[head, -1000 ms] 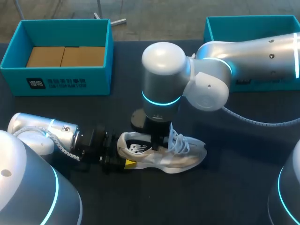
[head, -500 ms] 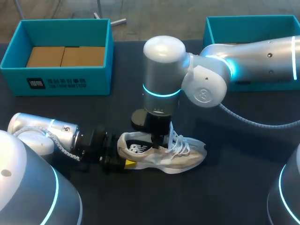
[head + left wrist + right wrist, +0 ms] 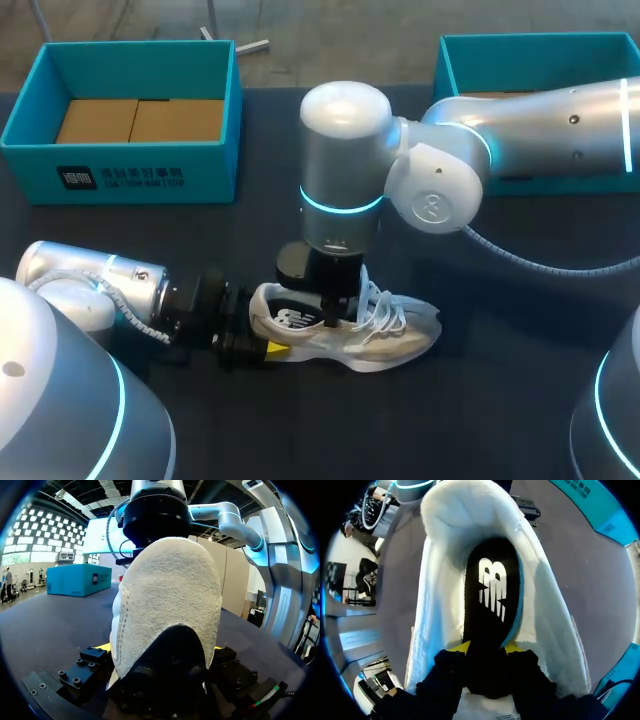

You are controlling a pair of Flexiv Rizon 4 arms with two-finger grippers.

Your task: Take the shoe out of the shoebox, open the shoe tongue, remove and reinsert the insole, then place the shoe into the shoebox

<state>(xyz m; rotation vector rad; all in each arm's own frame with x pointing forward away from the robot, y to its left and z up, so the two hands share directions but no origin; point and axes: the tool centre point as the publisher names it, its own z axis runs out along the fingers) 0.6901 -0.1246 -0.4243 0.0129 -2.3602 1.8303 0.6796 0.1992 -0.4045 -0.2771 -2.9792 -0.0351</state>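
Your shoe (image 3: 390, 335) is out of the shoebox (image 3: 120, 175) and lies on its sole on the table (image 3: 500, 400), at about 6 o'clock from the table's middle, toe pointing to 3 o'clock. The shoebox stands well apart at 10 o'clock, and a second teal box (image 3: 520, 42) stands at 2 o'clock.

Your left gripper (image 3: 262, 345) comes in from 9 o'clock and clamps the heel from both sides. The left wrist view shows the heel filling the gap between its yellow tips.

Your right gripper (image 3: 330, 318) reaches straight down into the shoe's opening. In the right wrist view its two fingers are pressed on the near end of the black insole (image 3: 492, 595) from either side. The rest of the insole lies flat inside the white lining.

By my reading, taking the shoe out is done and the tongue is opened enough for access. You are in the middle of the insole step, though whether it is coming out or going back in cannot be told. Returning the shoe to the shoebox is left
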